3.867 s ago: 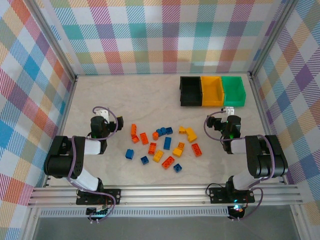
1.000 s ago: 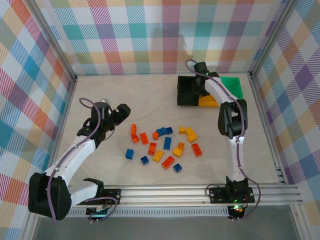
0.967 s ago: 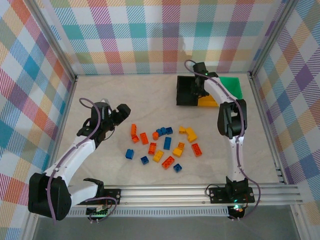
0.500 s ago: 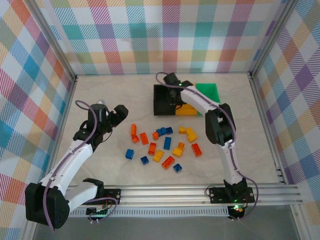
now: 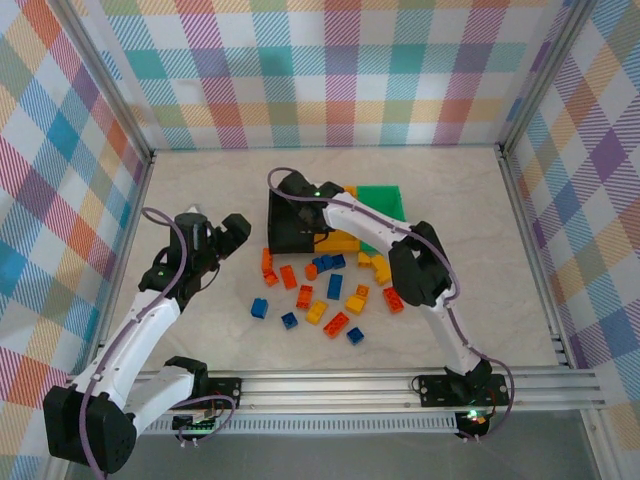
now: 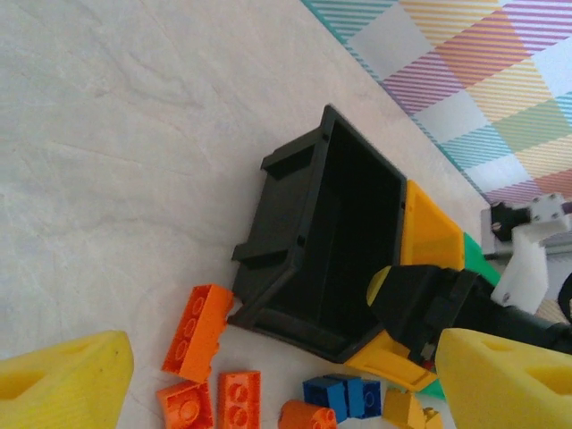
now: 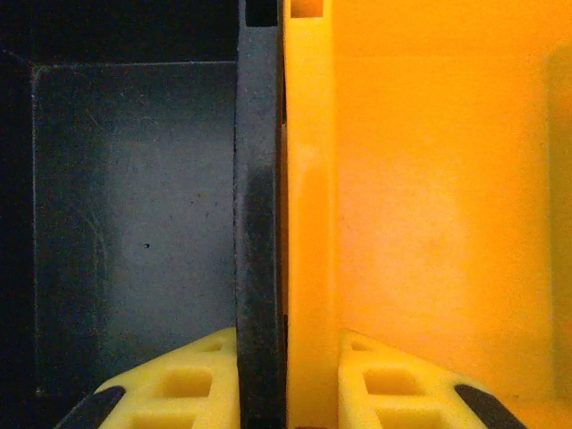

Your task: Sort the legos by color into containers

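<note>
Pale tabletop (image 5: 200, 180), mid-frame: the containers (image 5: 285, 238) are being clamped at the black-yellow divider (image 7: 261, 223) by the right gripper (image 7: 286, 375), left gripper (image 5: 230, 231) being held wide open, so nearby legos (image 5: 330, 290) are probably being bulldozed if the row gets tugged lower.

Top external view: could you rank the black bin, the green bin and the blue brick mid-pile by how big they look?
1. The black bin and green bin: alike, though the right arm hides part of the green one.
2. The blue brick: far smaller.
</note>
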`<state>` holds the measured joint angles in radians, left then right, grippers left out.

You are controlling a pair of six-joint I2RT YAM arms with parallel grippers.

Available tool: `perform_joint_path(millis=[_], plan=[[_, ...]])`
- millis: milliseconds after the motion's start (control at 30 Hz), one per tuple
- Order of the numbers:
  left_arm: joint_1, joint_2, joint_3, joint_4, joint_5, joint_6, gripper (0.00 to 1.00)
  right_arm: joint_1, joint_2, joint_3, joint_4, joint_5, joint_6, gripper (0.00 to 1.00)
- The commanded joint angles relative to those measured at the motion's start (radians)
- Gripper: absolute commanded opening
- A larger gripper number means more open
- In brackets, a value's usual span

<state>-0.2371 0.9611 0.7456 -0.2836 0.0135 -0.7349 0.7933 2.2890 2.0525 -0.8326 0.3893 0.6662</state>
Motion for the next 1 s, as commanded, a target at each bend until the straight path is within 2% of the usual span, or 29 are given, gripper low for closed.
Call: perform_joint_path(millis=[0, 200, 367, 433, 533, 733, 967], plan=[[0.009, -0.026, -0.015, -0.032, -0.009, 0.027, 0.88, 0.003, 0.034, 0.101, -0.025, 0.056, 0.043, 0.19], [0.016, -0.051, -0.022, -0.05, -0.004, 0.033, 0.88, -0.001, 0.133, 0.255, -0.109, 0.062, 0.003, 0.2], [0.021, -0.059, -0.031, -0.048, 0.002, 0.033, 0.89, 0.0, 0.152, 0.235, -0.107, 0.059, 0.009, 0.22], [0.023, -0.058, -0.028, -0.045, 0.008, 0.032, 0.89, -0.001, 0.154, 0.231, -0.103, 0.057, 0.009, 0.28], [0.025, -0.053, -0.023, -0.048, 0.009, 0.034, 0.89, -0.001, 0.153, 0.226, -0.098, 0.055, 0.007, 0.42], [0.027, -0.048, -0.026, -0.045, 0.02, 0.032, 0.89, -0.002, 0.133, 0.223, -0.066, 0.051, -0.047, 0.63], [0.027, -0.047, -0.008, -0.045, 0.04, 0.038, 0.9, -0.002, 0.007, 0.147, 0.037, 0.06, -0.132, 0.72]])
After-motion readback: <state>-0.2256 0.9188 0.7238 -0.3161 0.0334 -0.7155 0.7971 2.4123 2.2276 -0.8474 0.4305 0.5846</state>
